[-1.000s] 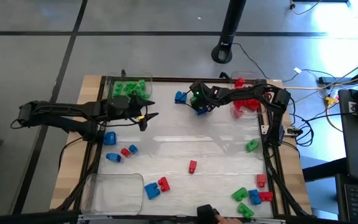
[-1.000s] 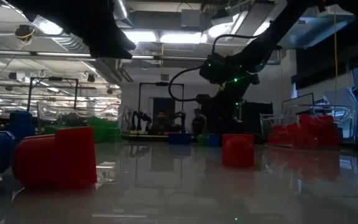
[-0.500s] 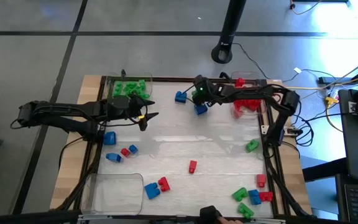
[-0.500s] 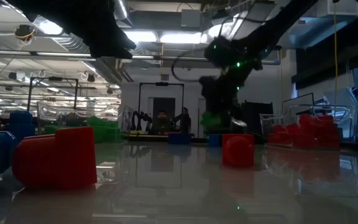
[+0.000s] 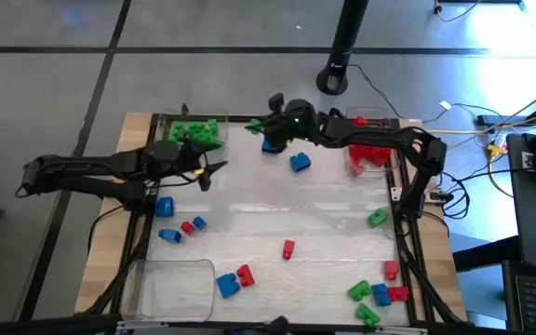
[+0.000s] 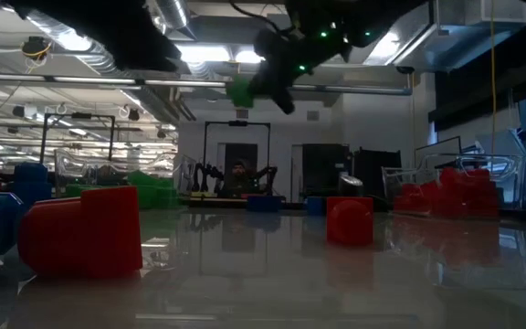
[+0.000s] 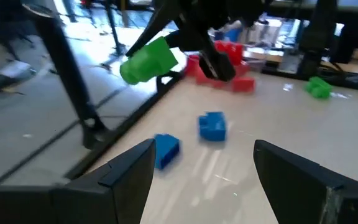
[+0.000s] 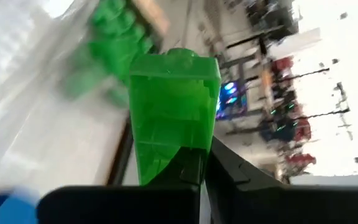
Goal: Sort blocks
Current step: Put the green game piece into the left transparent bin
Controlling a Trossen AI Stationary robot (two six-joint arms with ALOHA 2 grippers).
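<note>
Right fingers [image 8: 194, 163] pinch green block [image 8: 171, 112] aloft.

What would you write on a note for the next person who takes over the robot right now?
Right gripper: jaws shut on a green block, lifted off the table near the far edge, close to the green tray.
Left gripper: jaws open, empty, hovering at the table's left side.
Done: a pile of green blocks sits in the far-left tray, and red blocks are in the far-right tray.
Left: two blue blocks lie near the far edge; more red, green and blue blocks are scattered over the near half. The near-left tray looks empty.
Next, probably: drop the held green block with the other greens.
</note>
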